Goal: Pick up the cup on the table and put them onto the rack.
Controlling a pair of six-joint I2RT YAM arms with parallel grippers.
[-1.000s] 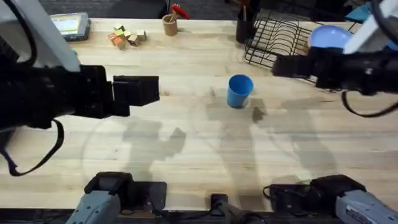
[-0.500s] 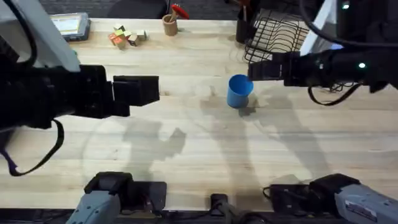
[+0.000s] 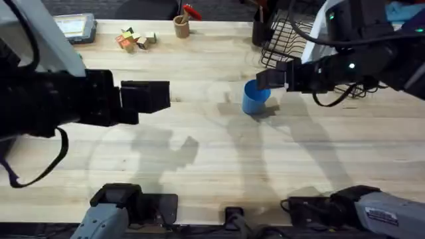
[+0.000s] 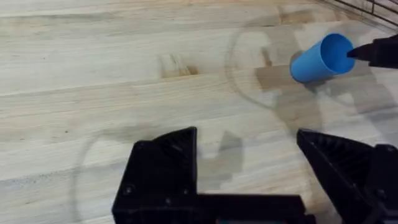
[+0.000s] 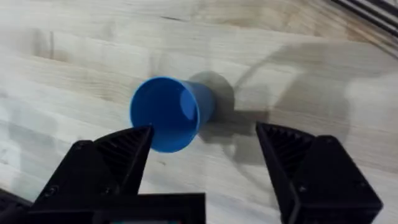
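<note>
1 cup (image 3: 255,97) stands upright on the table (image 3: 199,153), near the rack (image 3: 295,40). My right gripper (image 5: 202,149) hovers over it, fingers apart; my left gripper (image 4: 249,162) is spread too.

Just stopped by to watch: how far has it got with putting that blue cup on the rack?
Nothing is finished: the blue cup stands upright on the table. In hand: the right pincer hovers open above it, off to one side. Left: gripping, lifting, carrying it to the rack. The left pincer hangs open, away.
</note>
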